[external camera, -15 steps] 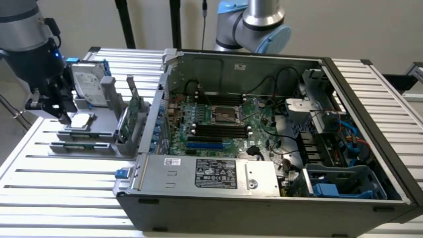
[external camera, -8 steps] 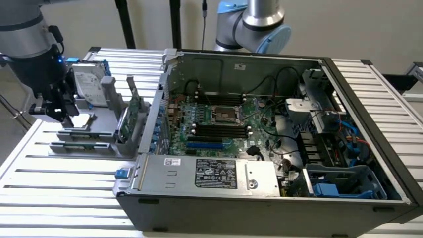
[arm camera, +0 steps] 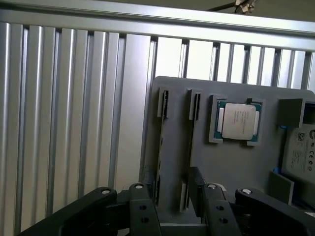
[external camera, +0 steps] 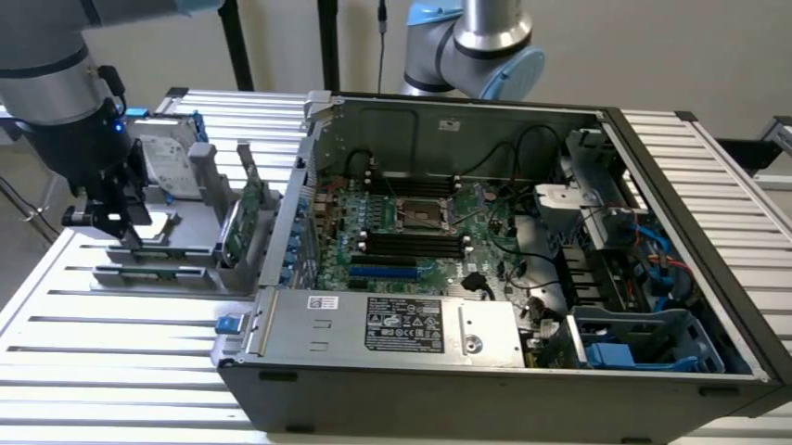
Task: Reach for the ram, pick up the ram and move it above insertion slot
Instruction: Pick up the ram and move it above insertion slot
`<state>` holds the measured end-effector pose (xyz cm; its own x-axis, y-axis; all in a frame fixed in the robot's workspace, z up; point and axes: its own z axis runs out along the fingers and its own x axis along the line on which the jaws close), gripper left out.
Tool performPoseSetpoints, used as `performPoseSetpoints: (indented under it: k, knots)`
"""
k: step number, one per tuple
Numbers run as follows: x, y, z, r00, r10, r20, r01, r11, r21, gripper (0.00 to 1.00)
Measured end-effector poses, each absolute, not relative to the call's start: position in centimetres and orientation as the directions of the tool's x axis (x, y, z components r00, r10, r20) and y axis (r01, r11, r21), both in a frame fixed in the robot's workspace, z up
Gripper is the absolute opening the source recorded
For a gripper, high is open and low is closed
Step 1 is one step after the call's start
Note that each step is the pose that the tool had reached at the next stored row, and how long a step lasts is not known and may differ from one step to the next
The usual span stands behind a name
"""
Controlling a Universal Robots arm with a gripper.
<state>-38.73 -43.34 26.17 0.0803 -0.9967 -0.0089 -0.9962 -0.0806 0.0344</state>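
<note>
Hanging over the grey holder (external camera: 185, 250) near the table's (external camera: 111, 343) edge on the exterior view's left, the claw (external camera: 124, 227) is seen from the side there, and the gap between its fingers cannot be judged. The wrist view settles it: the claw (arm camera: 174, 194) is spread, with nothing pinched, and its two dark fingers (arm camera: 142, 211) stand on either side of a pair of narrow slots in the holder (arm camera: 221, 167). The ram (arm camera: 159, 147) is seen edge-on as a thin dark strip in one of those slots, between the fingers and untouched. A second similar strip (arm camera: 191, 147) is lodged in the slot just beside it.

A processor chip (arm camera: 238, 120) in a square seat and part of a hard drive (arm camera: 300, 155) are also shown on the holder by the wrist view. The exterior view shows the hard drive (external camera: 167, 165) and a green card (external camera: 251, 199) standing upright at the holder's side nearest the open computer case (external camera: 495, 278), which is set at the middle of the table.
</note>
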Motion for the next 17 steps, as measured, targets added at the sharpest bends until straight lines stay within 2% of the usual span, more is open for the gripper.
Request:
performPoseSetpoints:
  k: [17]
  knots:
    - [-38.3,-43.6,23.1,0.080,-0.997,-0.009,-0.996,-0.081,0.034,0.42]
